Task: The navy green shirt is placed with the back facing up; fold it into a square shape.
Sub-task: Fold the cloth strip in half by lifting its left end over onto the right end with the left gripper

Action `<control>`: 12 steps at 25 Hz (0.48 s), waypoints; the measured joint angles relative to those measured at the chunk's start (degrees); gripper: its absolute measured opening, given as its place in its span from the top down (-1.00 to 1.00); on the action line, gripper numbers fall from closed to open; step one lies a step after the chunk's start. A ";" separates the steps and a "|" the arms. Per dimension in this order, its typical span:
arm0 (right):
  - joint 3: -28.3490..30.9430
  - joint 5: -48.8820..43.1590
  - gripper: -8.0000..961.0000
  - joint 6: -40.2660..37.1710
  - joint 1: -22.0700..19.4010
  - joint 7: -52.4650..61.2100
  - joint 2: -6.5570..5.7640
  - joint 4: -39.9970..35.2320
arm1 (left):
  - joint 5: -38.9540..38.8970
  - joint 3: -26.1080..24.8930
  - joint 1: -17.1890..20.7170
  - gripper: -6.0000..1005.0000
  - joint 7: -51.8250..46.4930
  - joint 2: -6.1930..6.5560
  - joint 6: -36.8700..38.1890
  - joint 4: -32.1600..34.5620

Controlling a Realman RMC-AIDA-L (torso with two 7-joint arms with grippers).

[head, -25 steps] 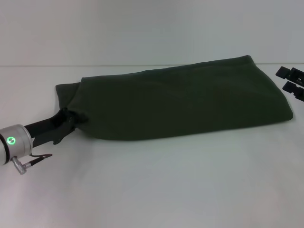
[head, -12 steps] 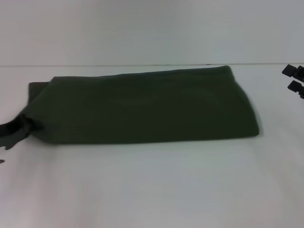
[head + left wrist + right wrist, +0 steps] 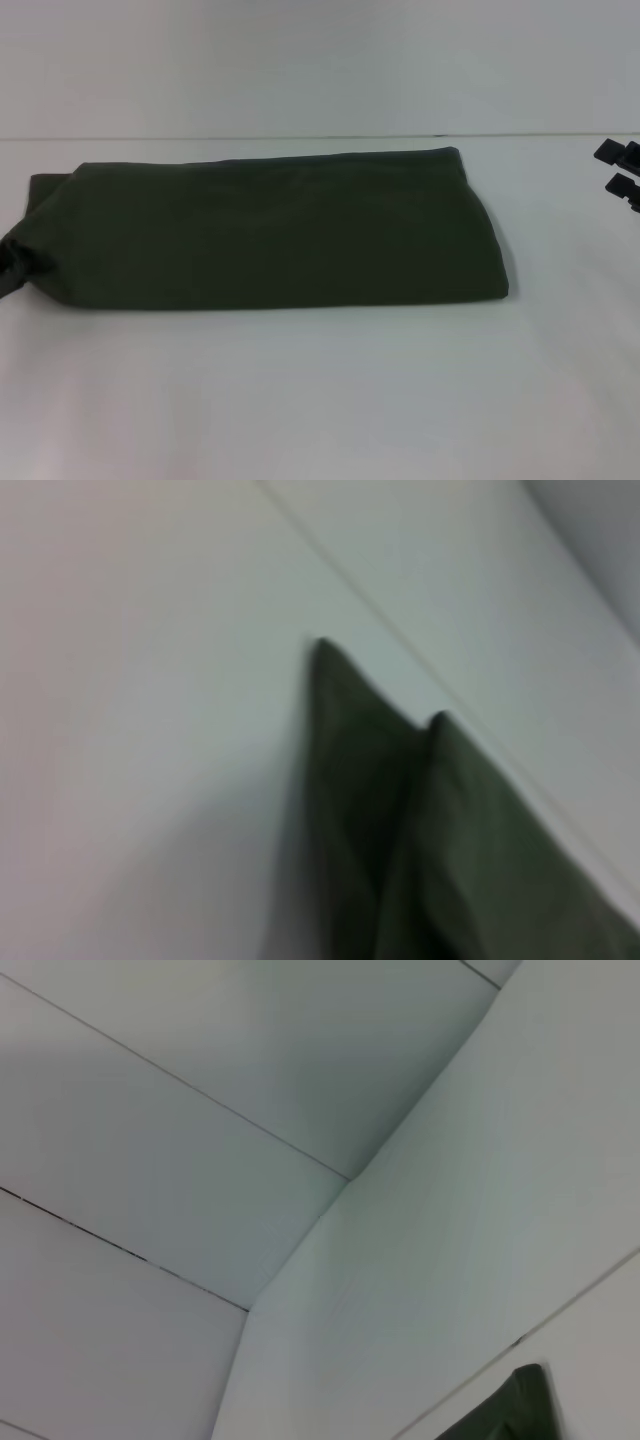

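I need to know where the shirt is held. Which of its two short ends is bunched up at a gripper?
The end on the robot's left: the navy green shirt puckers there at the left gripper. The opposite end lies flat, apart from the right gripper.

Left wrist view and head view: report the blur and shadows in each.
Left wrist view: the shirt has soft, smeared edges, and a faint shadow lies on the table beside it. Head view: the shirt is mildly soft, with a thin shadow under its near edge and even light on the table.

One navy green shirt (image 3: 270, 230); one white table (image 3: 320, 400); two grippers: left gripper (image 3: 10, 262), right gripper (image 3: 622, 168).
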 joint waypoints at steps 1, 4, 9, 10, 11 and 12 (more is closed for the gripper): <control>0.00 -0.07 -0.59 0.02 0.02 -0.06 -0.01 0.12 | -1.04 0.11 -0.02 0.88 0.47 -0.12 0.80 0.38; 0.00 -0.15 -0.59 0.05 0.04 -0.12 -0.02 0.36 | -4.69 0.50 -0.81 0.88 1.69 -0.34 4.43 1.44; -0.11 -0.15 -0.59 0.07 0.08 -0.38 -0.12 0.45 | -9.28 1.09 -4.25 0.88 0.72 -0.70 10.13 3.89; -0.12 -0.15 -0.59 0.08 0.12 -0.51 -0.13 0.47 | -9.66 1.65 -5.23 0.88 0.18 -0.81 10.92 4.39; -0.15 -0.15 -0.59 0.08 0.16 -0.64 -0.14 0.49 | -9.89 2.31 -6.17 0.88 -0.28 -0.92 11.70 4.80; -0.17 -0.15 -0.59 0.06 0.18 -0.72 -0.14 0.50 | -10.05 3.24 -7.35 0.88 -0.76 -1.12 12.52 5.28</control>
